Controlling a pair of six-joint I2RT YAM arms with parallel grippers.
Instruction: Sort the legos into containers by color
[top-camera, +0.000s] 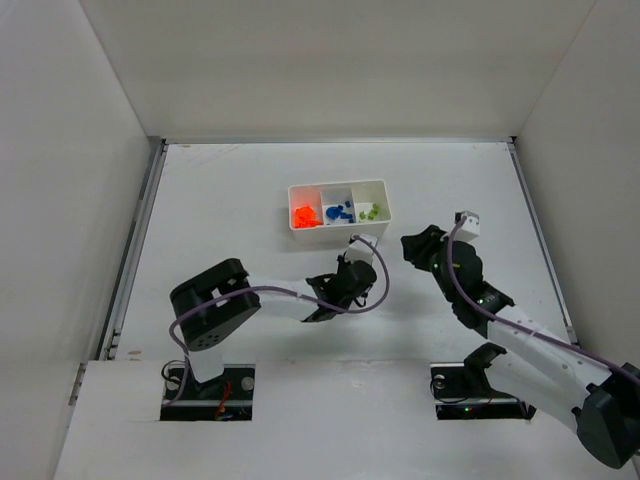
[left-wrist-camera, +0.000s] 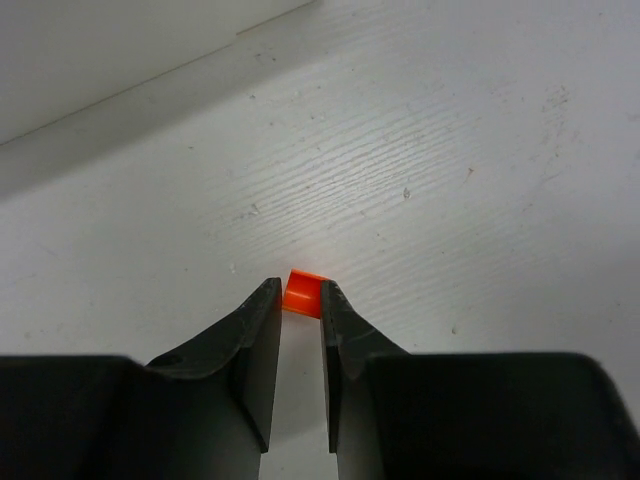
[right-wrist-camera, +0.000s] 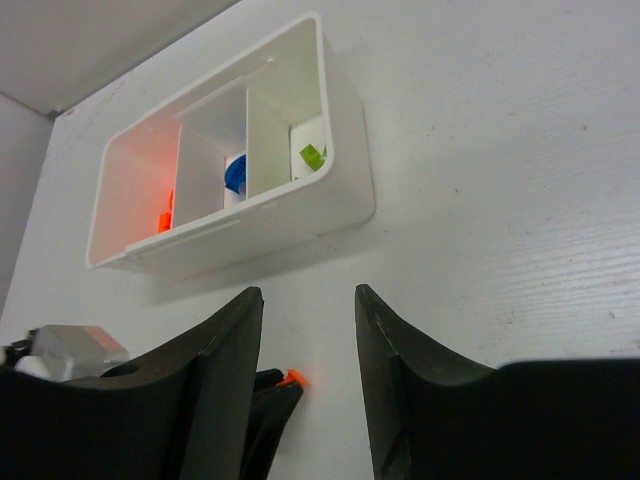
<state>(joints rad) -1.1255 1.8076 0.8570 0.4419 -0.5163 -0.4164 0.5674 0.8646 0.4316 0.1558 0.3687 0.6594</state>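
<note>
Between jaws of the left claw (left-wrist-camera: 299, 298), an orange-red lego (left-wrist-camera: 304, 291) (snug).

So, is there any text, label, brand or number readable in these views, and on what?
None: no view shows readable writing.
White three-compartment tray: walls plain.
Orange brick between the tips of the left gripper: no lettering visible.
Bricks in the tray: too small to tell.
Black fingers of the right gripper: unmarked.
</note>
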